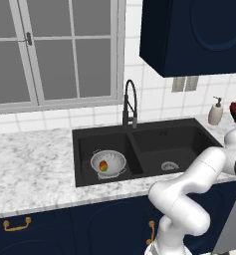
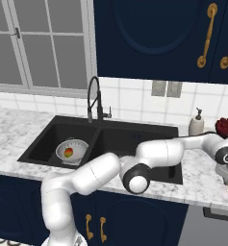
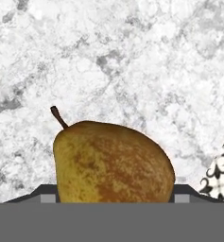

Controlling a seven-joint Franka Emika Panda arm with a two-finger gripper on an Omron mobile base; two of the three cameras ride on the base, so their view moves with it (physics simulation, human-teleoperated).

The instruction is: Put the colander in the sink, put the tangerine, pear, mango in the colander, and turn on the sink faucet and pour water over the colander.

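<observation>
The gripper (image 3: 113,196) is hanging low over the pear (image 3: 112,163), whose lower part is being cut off at the bottom of the hand view. Its dark fingertips (image 3: 42,194) are peeking out on either side of the fruit, so whether they are squeezing it cannot be told. The pear is lying on its side on white marble counter (image 3: 132,61), yellowish-brown and speckled, stem pointing up-left. Away to the arm's left, the colander (image 1: 108,163) is sitting in the left basin of the black sink (image 1: 189,137), holding the mango (image 1: 103,166). The black faucet (image 1: 130,102) is arching behind, and a soap bottle (image 1: 216,112) is standing nearby.
</observation>
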